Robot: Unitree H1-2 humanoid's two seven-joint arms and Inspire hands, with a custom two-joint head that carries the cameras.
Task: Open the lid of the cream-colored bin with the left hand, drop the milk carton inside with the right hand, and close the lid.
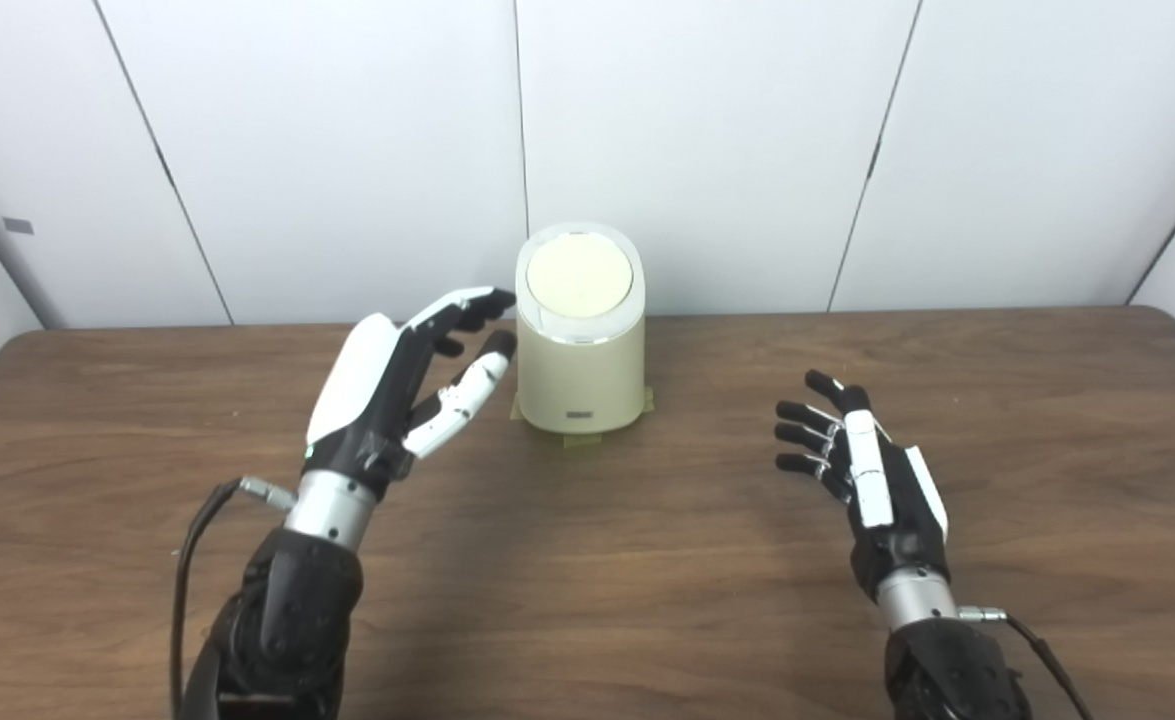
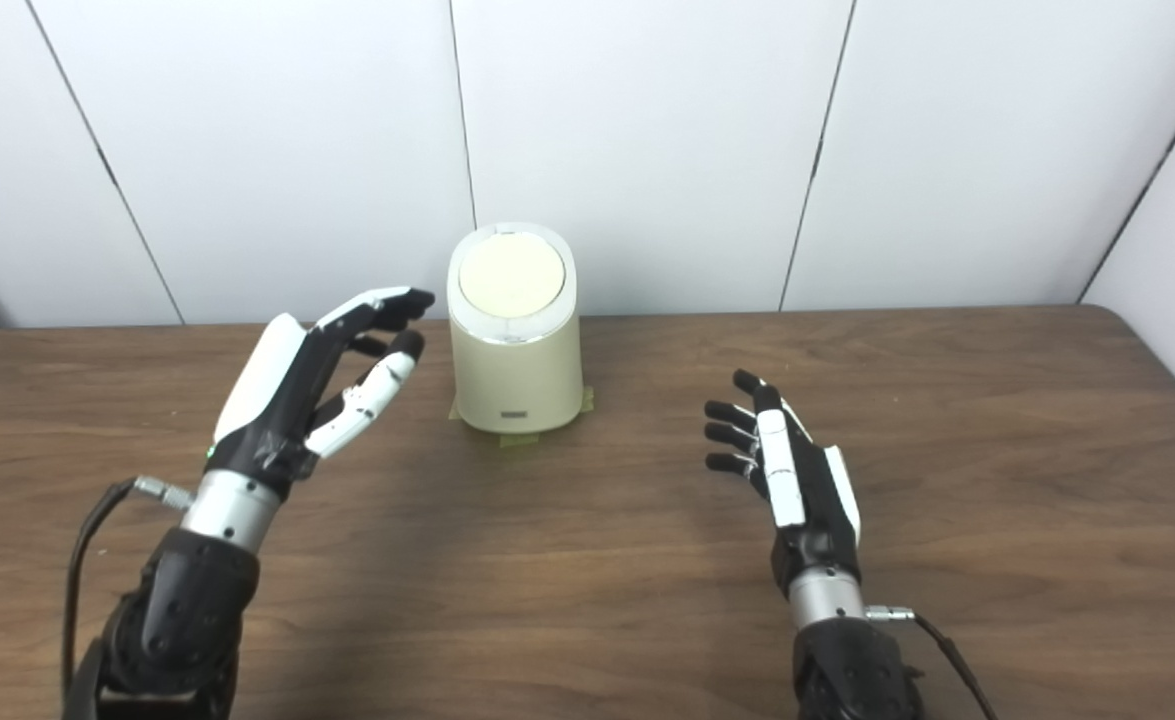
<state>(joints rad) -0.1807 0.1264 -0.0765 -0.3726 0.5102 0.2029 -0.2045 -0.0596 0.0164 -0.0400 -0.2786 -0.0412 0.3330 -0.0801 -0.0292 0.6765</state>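
**Both hands empty, lid down**

The cream-colored bin (image 1: 579, 345) stands at frame centre on the table (image 1: 647, 560), taped in place, lid (image 1: 579, 277) shut. The left hand (image 1: 402, 385) hovers just beside it — fingers (image 1: 467, 305) spread, likely placed for the lid. The right hand (image 1: 862, 460) waits lower right, open, holding nothing — no milk carton in view.

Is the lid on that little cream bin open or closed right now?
Closed. The round lid lies flat in the top of the bin, no gap showing. The left hand is beside it, not touching.

Small label on bin (image 1: 580, 413), unreadable.
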